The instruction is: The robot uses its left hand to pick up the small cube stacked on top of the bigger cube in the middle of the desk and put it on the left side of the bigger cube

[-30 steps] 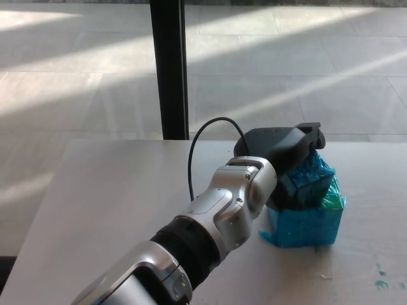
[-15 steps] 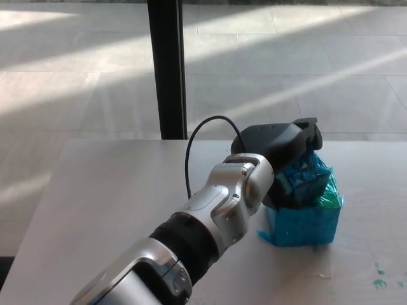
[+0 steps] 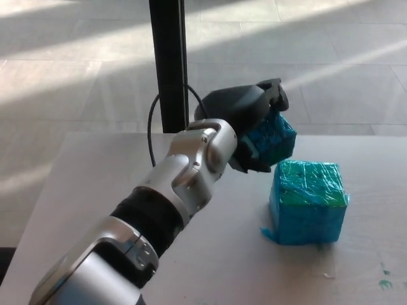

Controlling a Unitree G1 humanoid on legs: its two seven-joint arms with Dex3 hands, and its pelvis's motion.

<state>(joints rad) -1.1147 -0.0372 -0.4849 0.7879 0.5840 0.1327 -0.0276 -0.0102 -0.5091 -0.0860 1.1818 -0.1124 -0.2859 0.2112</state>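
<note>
Setting: pale bench (image 3: 95,190) in front of a sunlit tiled floor (image 3: 76,70), with a dark vertical post (image 3: 170,63) rising behind the bench's far edge.
Left hand: the left hand (image 3: 245,127) is wrapped round the small cube (image 3: 272,136), black fingers (image 3: 275,95) hooked over its top and the thumb side below; the cube hangs clear of everything else.
Small cube: blue, tape-wrapped, tilted in the grasp, up and to the left of the bigger cube (image 3: 308,202) and not touching it.
Bigger cube: sits on the bench right of centre, its green-blue top now bare.
Right hand: not visible.
Done: the pick looks complete, since the small cube is off the stack and in the air.
Left: carry it a little further left, lower it to the bench beside the bigger cube, and release.
Around: a black cable (image 3: 152,127) loops near the wrist; a few green specks (image 3: 385,283) mark the bench at the lower right.
In the way: the bench left of the bigger cube appears free; only the robot's own forearm (image 3: 165,203) crosses it.
</note>
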